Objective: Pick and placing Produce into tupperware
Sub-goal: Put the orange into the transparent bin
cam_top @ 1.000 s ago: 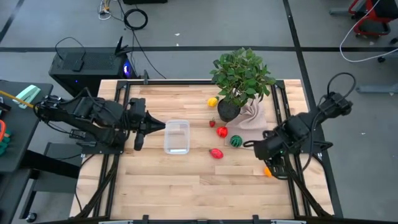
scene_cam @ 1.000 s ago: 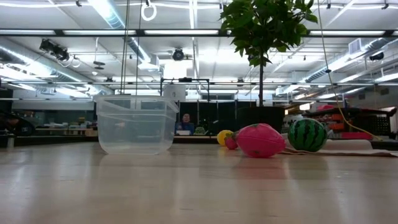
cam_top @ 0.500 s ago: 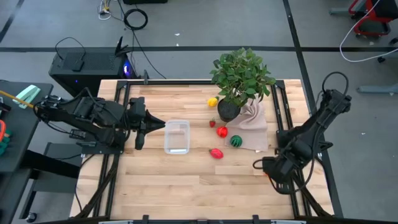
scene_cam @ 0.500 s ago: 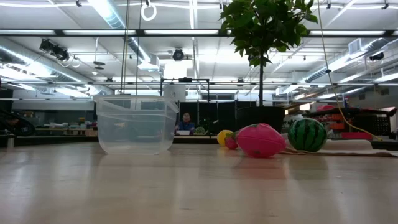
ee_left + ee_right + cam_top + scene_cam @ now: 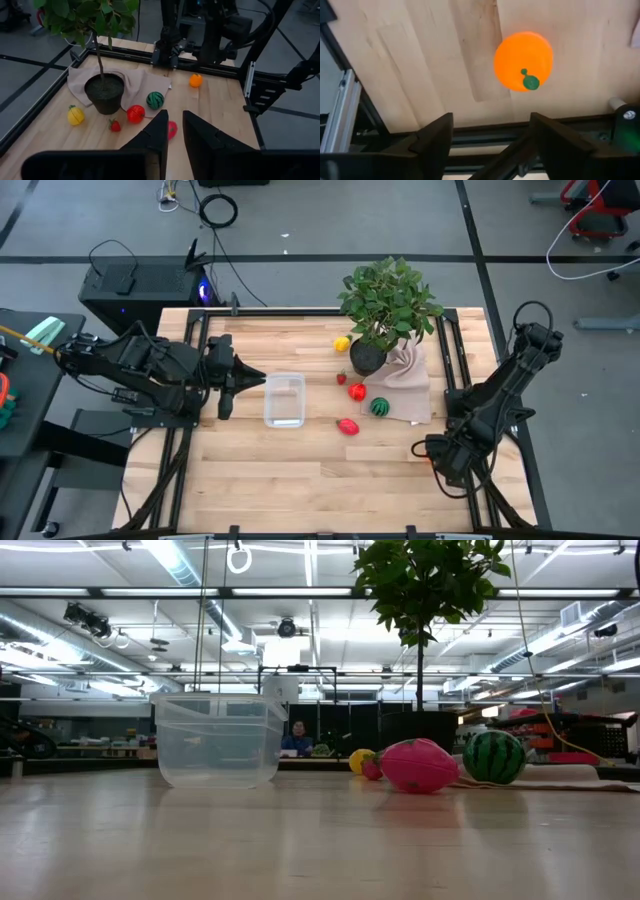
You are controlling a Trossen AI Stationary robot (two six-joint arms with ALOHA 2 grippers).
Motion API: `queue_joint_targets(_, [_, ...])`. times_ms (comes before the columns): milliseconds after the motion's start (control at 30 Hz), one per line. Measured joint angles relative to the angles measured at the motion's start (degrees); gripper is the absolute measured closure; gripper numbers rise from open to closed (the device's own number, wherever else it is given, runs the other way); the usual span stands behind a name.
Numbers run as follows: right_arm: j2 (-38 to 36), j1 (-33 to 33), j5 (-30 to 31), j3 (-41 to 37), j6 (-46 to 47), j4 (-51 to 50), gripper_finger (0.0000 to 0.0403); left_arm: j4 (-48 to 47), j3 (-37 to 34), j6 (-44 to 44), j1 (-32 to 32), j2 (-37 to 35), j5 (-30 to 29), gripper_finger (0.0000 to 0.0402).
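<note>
Clear tupperware [image 5: 284, 400] and scattered produce on the table [image 5: 300, 480].
The tupperware stands upright, open and empty, left of centre. A yellow fruit [image 5: 342, 344], strawberry [image 5: 341, 378], red fruit [image 5: 357, 391], watermelon [image 5: 379, 407] and pink-red fruit [image 5: 347, 426] lie toward the right side; an orange [image 5: 523, 61] sits at the right edge.

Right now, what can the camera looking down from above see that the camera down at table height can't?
Only the high view shows both arms: the left tool beside the tupperware and the right tool at the table's right edge.

Only the low view shows ceiling lights and a faraway person.

Both show the tupperware, pink fruit, watermelon, yellow fruit and plant.
</note>
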Motion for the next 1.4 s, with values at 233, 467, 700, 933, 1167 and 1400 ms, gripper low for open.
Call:
queue_joint_targets(233, [0.2, -0.3, 2.1, -3.6, -3.8, 1.8, 0.0061, -0.4, 0.0, 0.1, 0.0, 0.0, -0.7, 0.0333])
queue_joint_targets(467, [0.7, -0.3, 11.3, -6.2, -6.7, 4.0, 0.0035, -0.4, 0.0, -0.1, 0.0, 0.0, -1.9, 0.0327])
queue_joint_targets(700, [0.7, 0.0, 11.3, -9.0, -7.3, 8.8, 0.0038, -0.5, 0.0, -0.5, 0.0, 0.0, -1.9, 0.0322])
queue_joint_targets(933, [0.7, 0.0, 10.8, -12.6, -7.7, 14.5, 0.0038, -0.5, 0.0, -0.5, 0.0, 0.0, -1.9, 0.0321])
queue_joint_targets(1167, [0.7, 0.0, 10.5, -16.4, -7.4, 19.2, 0.0039, -0.5, 0.0, -0.5, 0.0, 0.0, -2.2, 0.0323])
queue_joint_targets(1400, [0.7, -0.2, 10.4, -17.8, -5.9, 21.1, 0.0041, -0.5, 0.0, -0.5, 0.0, 0.0, -2.3, 0.0317])
